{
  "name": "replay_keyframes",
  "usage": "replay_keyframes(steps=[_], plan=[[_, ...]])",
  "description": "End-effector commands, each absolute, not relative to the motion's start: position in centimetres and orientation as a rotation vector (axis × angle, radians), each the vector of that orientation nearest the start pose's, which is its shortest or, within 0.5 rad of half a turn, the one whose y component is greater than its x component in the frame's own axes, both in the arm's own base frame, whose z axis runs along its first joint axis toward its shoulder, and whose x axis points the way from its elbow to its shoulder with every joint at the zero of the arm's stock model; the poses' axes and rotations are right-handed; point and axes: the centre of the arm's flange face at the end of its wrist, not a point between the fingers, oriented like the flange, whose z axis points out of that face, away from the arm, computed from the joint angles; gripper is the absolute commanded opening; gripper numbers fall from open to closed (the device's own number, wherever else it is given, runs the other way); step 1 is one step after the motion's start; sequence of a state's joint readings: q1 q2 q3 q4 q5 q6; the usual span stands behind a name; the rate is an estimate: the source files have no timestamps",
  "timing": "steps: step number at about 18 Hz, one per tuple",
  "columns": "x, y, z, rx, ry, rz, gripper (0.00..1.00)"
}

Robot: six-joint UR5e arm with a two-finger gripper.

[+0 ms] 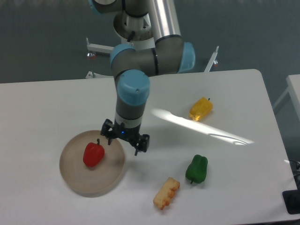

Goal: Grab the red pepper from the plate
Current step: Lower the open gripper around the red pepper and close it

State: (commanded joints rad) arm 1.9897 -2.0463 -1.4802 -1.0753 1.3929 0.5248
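One red pepper (93, 154) lies on the plate (79, 180) on our bench (47, 108). Our tool (124, 141) hovers at the plate's right rim, fingers spread wide and empty. We judge this the approach; next, centre over the pepper and descend.
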Motion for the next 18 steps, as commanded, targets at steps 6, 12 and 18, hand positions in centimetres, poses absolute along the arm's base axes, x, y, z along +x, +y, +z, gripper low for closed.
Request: replay_keyframes(steps=[6, 12, 18], plan=[[-9.4, 67.1, 28.6, -2.964, 0.223, -0.176, 1.0], [-7.6, 67.5, 26.6, -2.965, 0.259, -0.182, 1.0], [-7.5, 67.9, 25.4, -2.99, 0.251, -0.152, 1.0]])
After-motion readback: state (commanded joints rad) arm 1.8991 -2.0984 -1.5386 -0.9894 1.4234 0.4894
